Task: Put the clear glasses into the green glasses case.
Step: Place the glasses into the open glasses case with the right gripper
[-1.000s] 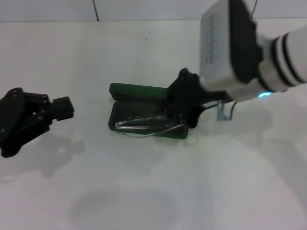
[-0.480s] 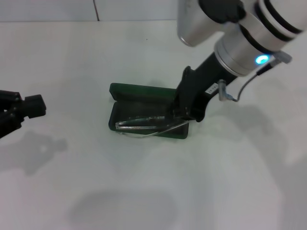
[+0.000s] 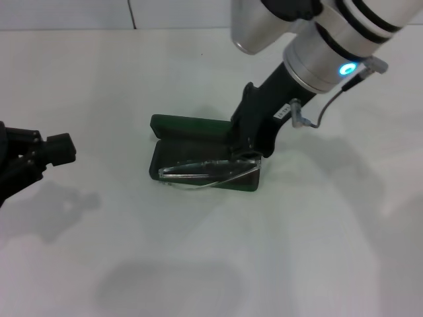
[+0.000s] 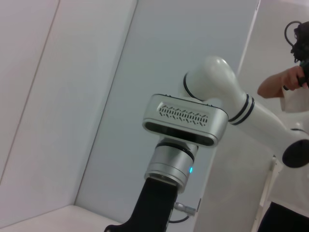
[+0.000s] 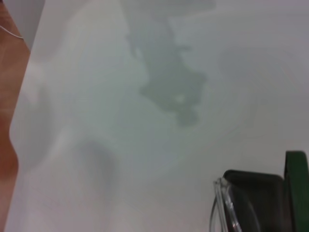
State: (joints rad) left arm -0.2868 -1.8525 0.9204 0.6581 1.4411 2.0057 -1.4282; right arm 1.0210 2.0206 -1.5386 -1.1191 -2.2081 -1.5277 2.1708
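The green glasses case [image 3: 188,127] lies open in the middle of the white table, its lid toward the far side. The clear glasses [image 3: 205,170] rest lengthwise across its near half, their front edge over the near rim. My right gripper [image 3: 250,153] reaches down steeply toward the case's right end, by the right end of the glasses in the head view; its height over them and any contact cannot be made out. My left gripper [image 3: 39,157] hovers at the far left, well away from the case. The right wrist view shows one end of the case [image 5: 256,198] and the glasses [image 5: 223,208].
White tabletop [image 3: 198,264] stretches around the case, with a pale wall behind its far edge. The left wrist view looks up at my right arm [image 4: 186,121] and a person [image 4: 289,82] standing behind it.
My right arm has swung upward and back while its gripper stays above the case's right end. The left gripper has shifted toward the left edge. The glasses and case have not moved.
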